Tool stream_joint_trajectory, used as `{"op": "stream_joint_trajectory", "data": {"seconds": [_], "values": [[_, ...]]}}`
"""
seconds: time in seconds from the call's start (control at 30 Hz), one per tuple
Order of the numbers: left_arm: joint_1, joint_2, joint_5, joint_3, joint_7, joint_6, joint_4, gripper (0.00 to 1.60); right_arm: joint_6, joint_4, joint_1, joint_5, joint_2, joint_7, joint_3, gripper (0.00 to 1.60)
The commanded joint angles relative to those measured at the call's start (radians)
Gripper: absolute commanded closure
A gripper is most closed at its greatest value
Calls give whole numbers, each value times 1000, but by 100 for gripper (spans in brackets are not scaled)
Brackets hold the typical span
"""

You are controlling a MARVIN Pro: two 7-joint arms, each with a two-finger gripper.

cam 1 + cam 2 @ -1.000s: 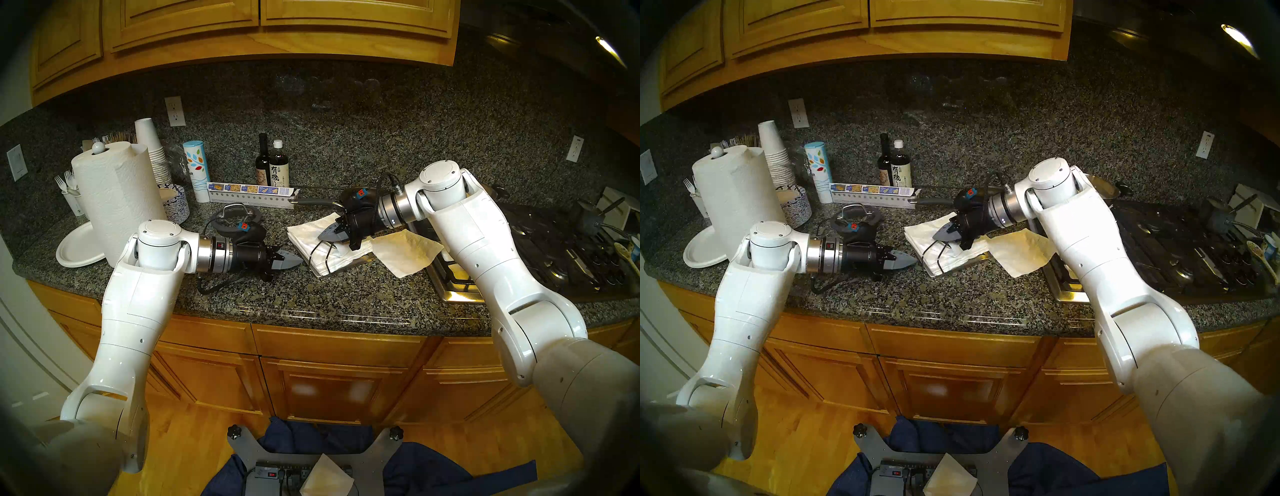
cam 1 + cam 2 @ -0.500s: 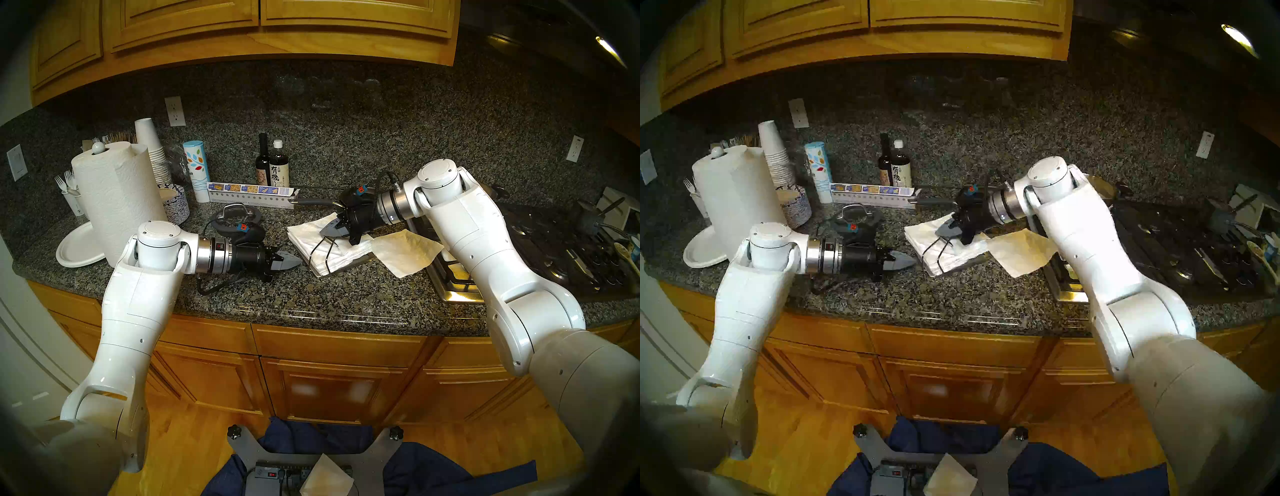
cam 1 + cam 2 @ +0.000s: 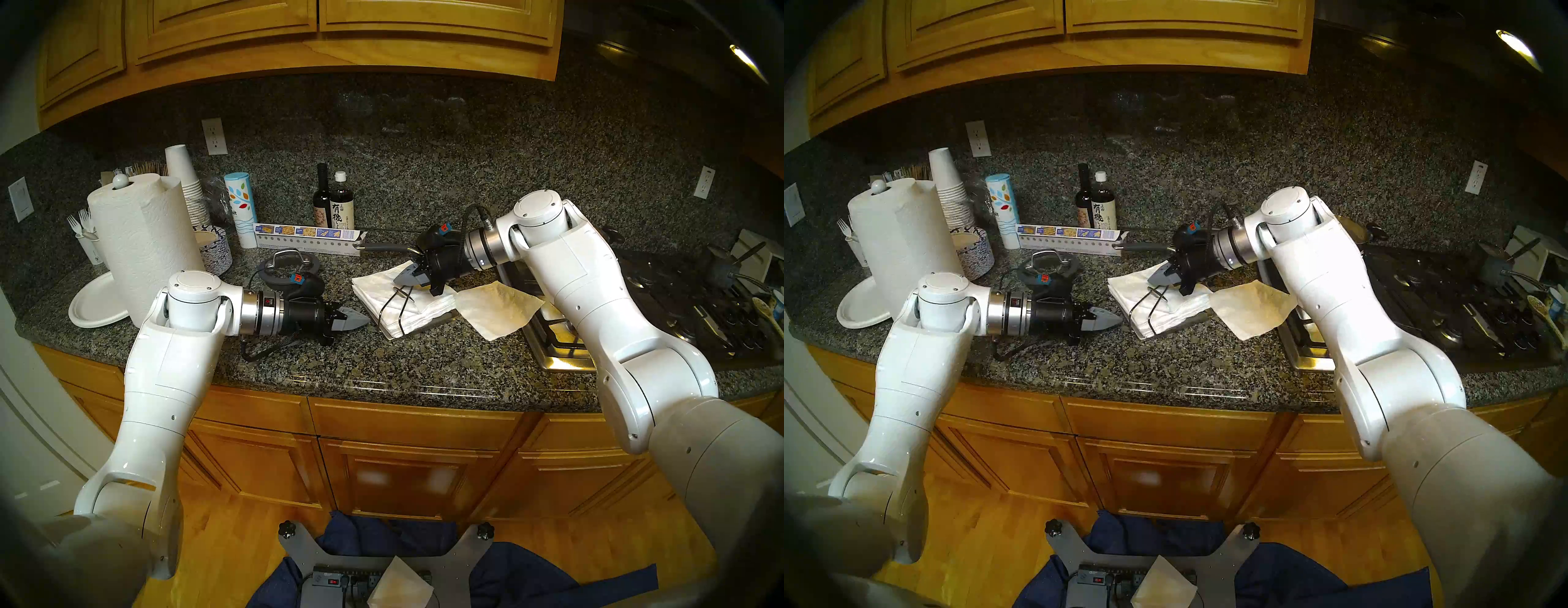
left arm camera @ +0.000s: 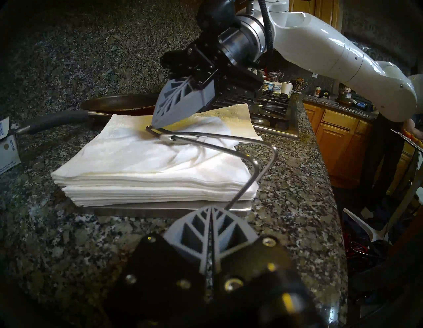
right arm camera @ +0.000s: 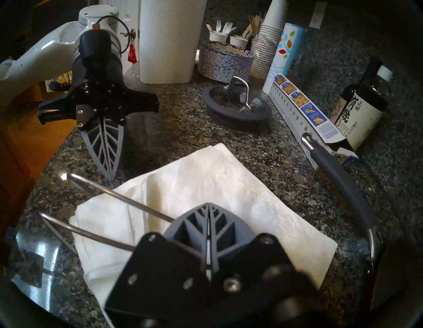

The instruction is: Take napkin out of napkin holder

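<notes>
Single thin white square paper napkin point(image 3: 498, 310): lies flat on the speckled dark granite worktop point(image 3: 424, 365), just right of the holder, its right corner reaching the steel edge of the gas cooktop point(image 3: 560, 344). Slightly crinkled, yellowish tint under the light.

Napkin holder, flat square grey metal tray point(image 4: 160, 207), carries a thick stack of white napkins point(image 4: 148, 169). Its thin dark wire arm point(image 4: 251, 158) curves up from the near edge and over the stack; the small oval pad point(image 4: 176, 138) at its tip sits raised at the stack's top surface.

Right pincer point(image 3: 403, 278): fingers pressed together, nothing visibly clamped. Tip is directly above the far end of the wire arm; contact with the wire cannot be told.

Left pincer point(image 3: 360, 321): closed, empty, pointing right, just left of the tray, above the worktop, apart from the stack.

Further out: black frying pan with grey handle point(image 5: 338, 181) behind the stack; long cracker box point(image 3: 307, 240); two dark bottles point(image 3: 333, 204); tall paper towel roll point(image 3: 144, 242) far left.
</notes>
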Motion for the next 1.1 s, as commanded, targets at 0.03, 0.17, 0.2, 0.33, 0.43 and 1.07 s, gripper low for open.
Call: {"op": "stream_joint_trajectory", "data": {"seconds": [0.03,0.17,0.2,0.33,0.43,1.07], "values": [[-49,-9,-21,-57,31,-1,-14,136,23,-135,4,8,49,54,11,149],[-44,-19,-24,-86,64,-10,-16,135,38,-178,-4,-3,66,66,6,152],[-39,-24,-20,-92,79,-17,-24,134,44,-195,-10,-7,70,68,4,153],[-22,-50,-16,-113,131,-31,-43,130,34,-224,-11,-52,74,59,-34,156],[-13,-68,-18,-129,168,-43,-50,117,45,-238,-17,-64,68,48,-42,158],[-5,-89,-31,-167,207,-67,-57,81,42,-193,103,-137,46,74,-102,158]]}}
